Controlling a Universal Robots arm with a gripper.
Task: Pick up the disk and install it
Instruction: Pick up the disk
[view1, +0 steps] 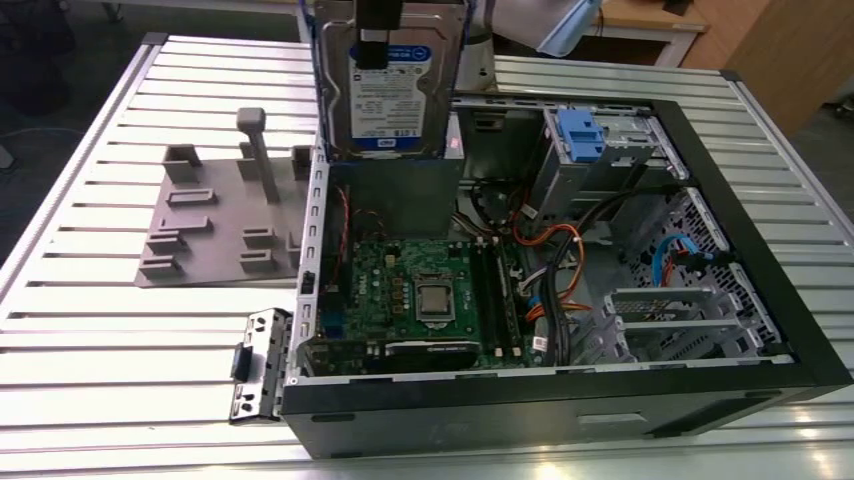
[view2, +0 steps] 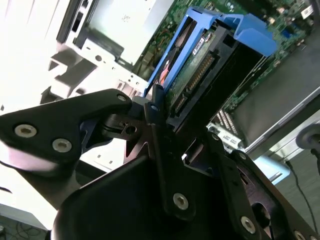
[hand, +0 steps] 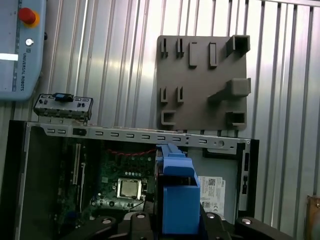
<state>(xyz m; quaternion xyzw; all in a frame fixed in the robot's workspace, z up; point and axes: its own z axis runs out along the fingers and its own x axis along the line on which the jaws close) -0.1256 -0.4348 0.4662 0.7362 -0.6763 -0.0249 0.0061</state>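
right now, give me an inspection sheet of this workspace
surface: slatted metal table, with an open computer case lying on it
job's things: disk upright in its blue carrier, held above the case
clutter: grey fixture plate; metal bracket beside the case
grippers: tool shut on the disk
cables: orange cables and blue cables inside the case
surroundings: wooden furniture beyond the table

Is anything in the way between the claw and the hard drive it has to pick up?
Nothing visible: the claw is shut on the hard drive, holding it upright above the open computer case.
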